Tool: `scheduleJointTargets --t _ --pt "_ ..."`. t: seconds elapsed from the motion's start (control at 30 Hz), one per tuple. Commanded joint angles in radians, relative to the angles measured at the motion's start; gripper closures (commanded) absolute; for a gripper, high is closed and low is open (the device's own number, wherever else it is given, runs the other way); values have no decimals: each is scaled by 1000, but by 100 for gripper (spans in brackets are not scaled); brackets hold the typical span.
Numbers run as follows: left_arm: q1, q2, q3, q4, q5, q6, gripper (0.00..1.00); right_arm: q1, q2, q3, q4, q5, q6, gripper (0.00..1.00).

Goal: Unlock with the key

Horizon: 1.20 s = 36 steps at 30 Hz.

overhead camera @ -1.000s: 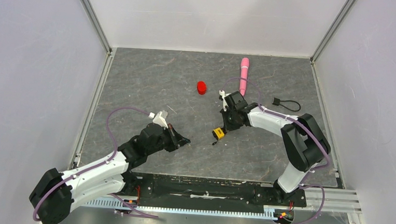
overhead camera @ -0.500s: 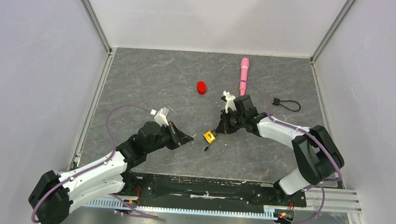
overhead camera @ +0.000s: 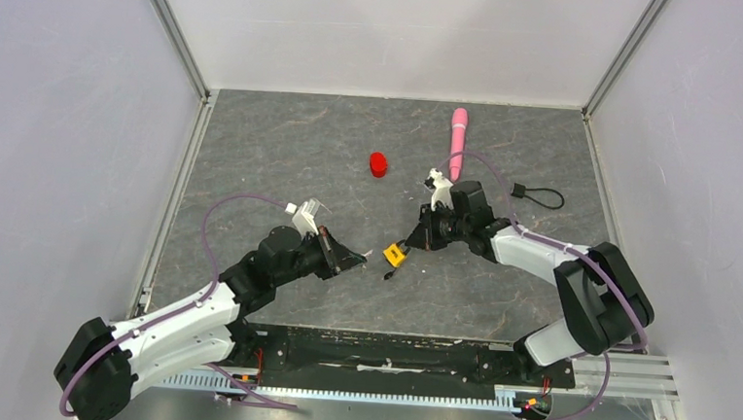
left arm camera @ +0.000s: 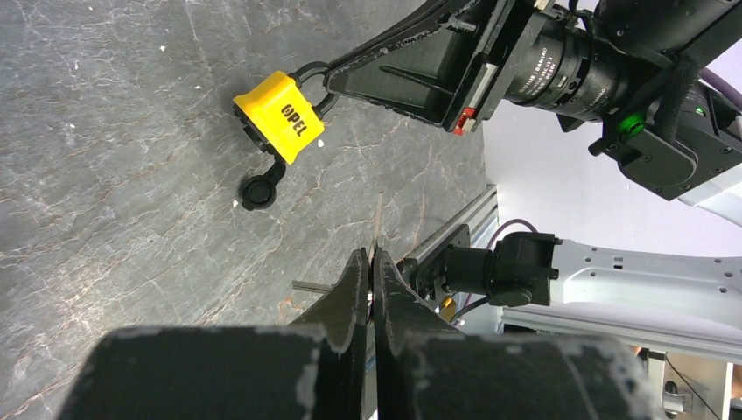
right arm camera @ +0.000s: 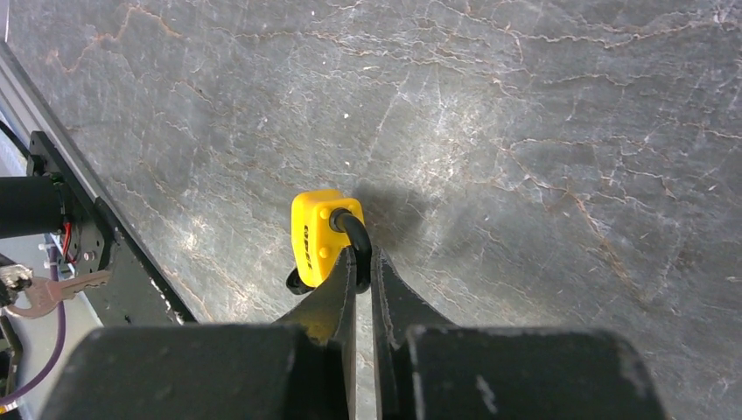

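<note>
2 grasps done by the look of it, 0 contact between key and lock so far. Roughly halfway, as a judgement.

Right gripper (right arm camera: 361,262): clamped narrow on the black shackle (right arm camera: 350,226) of the yellow padlock (right arm camera: 313,234). Apparently holding it just clear of the table (right arm camera: 542,131), body pointing away from the fingers toward the left arm.

Left gripper (left arm camera: 371,258): pinched almost shut on the key (left arm camera: 378,223), thin blade poking out forward, seen edge-on from the left wrist. Sitting near the padlock on its left-arm side, clearly apart from it. Aimed roughly its way, but off to 1 side of the body rather than at an end face.

Black dust cap (left arm camera: 258,191) dangling under the padlock body, so keyhole probably uncovered. Can't actually see the keyhole in any view, so can't confirm its facing.

No sign of the shackle popped; treating as locked.

Left to do, as judged:
- square the blade to the keyhole
- close the gap
- insert fully
- turn
- check shackle release

Unrelated stuff well beyond the padlock on the far side: red cap (overhead camera: 378,164), pink pen (overhead camera: 458,137), black cord (overhead camera: 536,194). Not needed.
</note>
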Motion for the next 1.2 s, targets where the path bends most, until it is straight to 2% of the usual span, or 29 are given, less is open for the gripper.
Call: scheduleJointTargets --t 0.0,0.1,0.23,0.33,0.5,0.57,0.73,0.9,1.17 --pt "4 8 10 37 -2 -7 98 -6 27 16 33 15 -9 100" --pt "4 14 13 27 -7 -5 98 -6 69 37 -7 53 -28 100" --pt "4 14 14 14 -10 1 98 -6 84 74 -56 112 -53 93" --pt "3 11 14 4 -23 7 98 -6 84 122 -144 173 -78 81" --pt "4 -4 14 -17 -30 19 98 -5 80 182 -226 225 -111 50" --pt "3 -22 12 -36 -42 26 98 -4 60 189 -243 235 -125 43" --pt "4 -67 11 -80 -69 46 98 9 27 218 -305 237 -195 37" --pt "5 -94 13 -123 -93 65 98 79 55 272 -377 258 -263 37" --pt "22 -132 -21 -141 -85 46 98 143 127 322 -395 270 -306 37"
